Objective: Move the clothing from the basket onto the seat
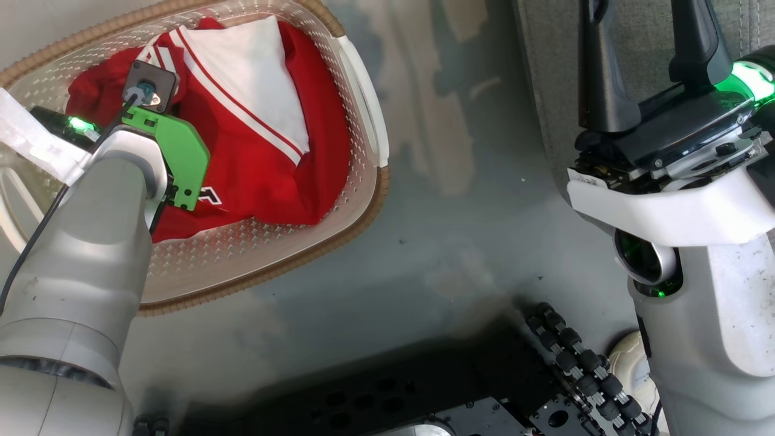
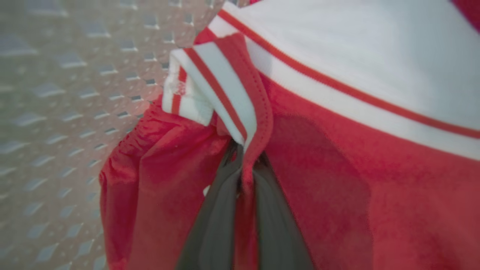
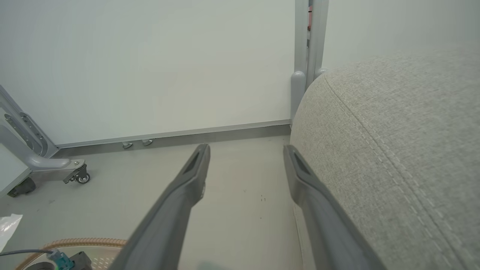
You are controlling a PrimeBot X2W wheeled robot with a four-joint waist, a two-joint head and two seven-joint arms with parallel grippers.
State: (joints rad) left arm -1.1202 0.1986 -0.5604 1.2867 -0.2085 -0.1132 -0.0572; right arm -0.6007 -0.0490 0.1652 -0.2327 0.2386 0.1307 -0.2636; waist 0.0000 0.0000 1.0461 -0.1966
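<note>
The clothing [image 1: 266, 151] is red fabric with white stripe trim and lies bunched in the cream perforated basket [image 1: 363, 91] with a brown rim. My left arm reaches down into the basket. In the left wrist view my left gripper [image 2: 245, 165] is shut on a fold of the red clothing [image 2: 330, 180] just below its striped trim, with the basket wall [image 2: 56, 93] to the left. My right gripper [image 3: 245, 153] stands open and holds nothing, over the floor beside the grey seat [image 3: 405, 150]. In the head view its dark fingers [image 1: 599, 72] point up along the seat [image 1: 545, 60].
The grey floor [image 1: 460, 230] lies between basket and seat. My dark wheeled base [image 1: 545, 375] fills the bottom of the head view. In the right wrist view a white wall panel [image 3: 150, 67], a metal post [image 3: 307, 56] and a castor frame [image 3: 45, 165] stand behind.
</note>
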